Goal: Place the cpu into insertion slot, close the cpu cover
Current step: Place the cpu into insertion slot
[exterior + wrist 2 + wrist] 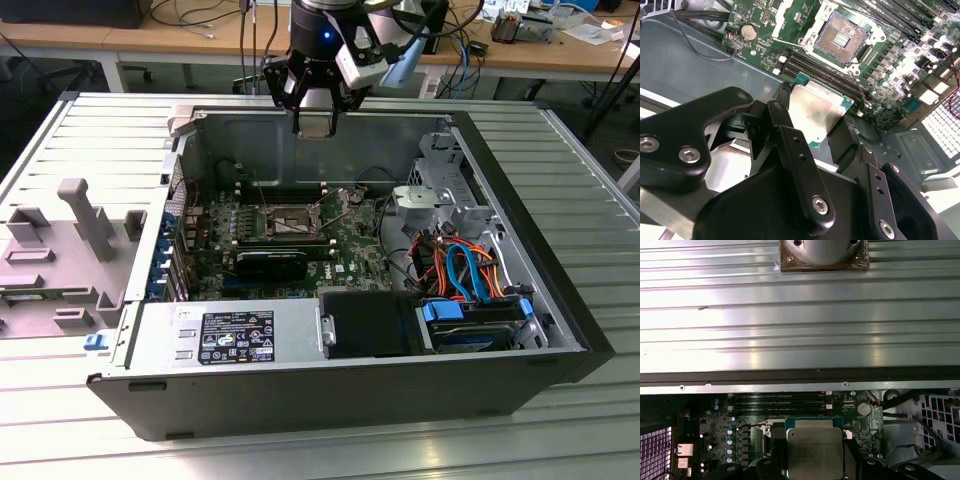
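Black claw (pixel 316 128) fingers (pixel 790 140) are clenched on the cpu (pixel 817 107), gripping the silvery chip by two opposite edges. Both wrist views show its flat metal face (pixel 815 450) between them. In the exterior view the arm (pixel 325 40) comes down from the top centre of the frame. Its wrist points straight down and the claw hangs in the air above the far wall of the open case (pixel 300 395).

The cpu is held above the board (pixel 345 250), not on it. The slot (pixel 285 222) sits lower and nearer the camera, left of centre, well apart from the chip. In the second wrist view the slot (pixel 842 37) lies uncovered, its dark middle showing inside a pale metal rim. Long black memory slots (pixel 820 67) run between it and the held cpu. A round battery (pixel 749 32) sits on the board off to one side of the slot.

Around the board, a grey drive cage (pixel 440 195) stands at the exterior view's right. Orange and blue cables (pixel 460 265) spill toward the drives at lower right. A silver power supply (pixel 230 335) fills the case's near left corner. The case rests on a ribbed metal desk (pixel 580 180), and a grey plastic part (pixel 60 240) lies on the desk at the left edge of the frame.
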